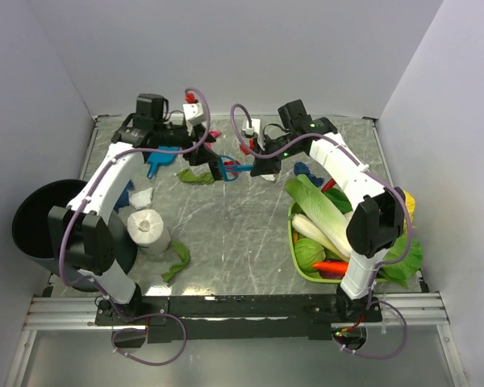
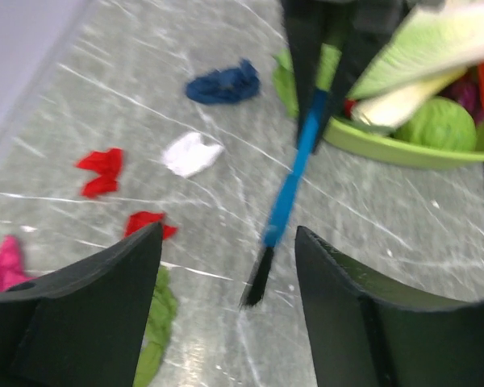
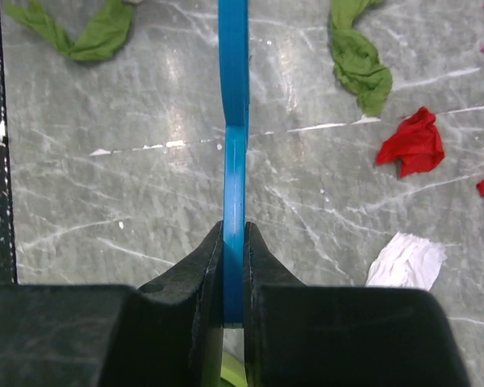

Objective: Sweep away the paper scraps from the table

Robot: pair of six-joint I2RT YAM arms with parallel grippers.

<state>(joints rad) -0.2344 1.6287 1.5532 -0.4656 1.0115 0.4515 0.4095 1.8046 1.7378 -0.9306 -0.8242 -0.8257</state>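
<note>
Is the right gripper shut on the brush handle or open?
Shut: the right gripper has its fingers pressed on both sides of the blue brush handle, no gap.

L gripper [image 1: 218, 168] & R gripper [image 1: 264, 168] sit nearly nose to nose over the far half of the table [image 1: 242, 234]. A blue brush [image 1: 239, 168] spans the gap btwn them, handle end at the R gripper. Green scrap [image 1: 195, 176] lies just left of the L gripper, magenta scrap [image 1: 215, 134] beyond it twd the back wall. Dark blue scrap [image 1: 304, 170] is right of the R gripper, nr the green tray [image 1: 294, 242] of veg. Blue dustpan [image 1: 157, 161] is further left of the L gripper. Tissue roll [image 1: 149, 228] stands twd the front, nr that arm's base.
</note>
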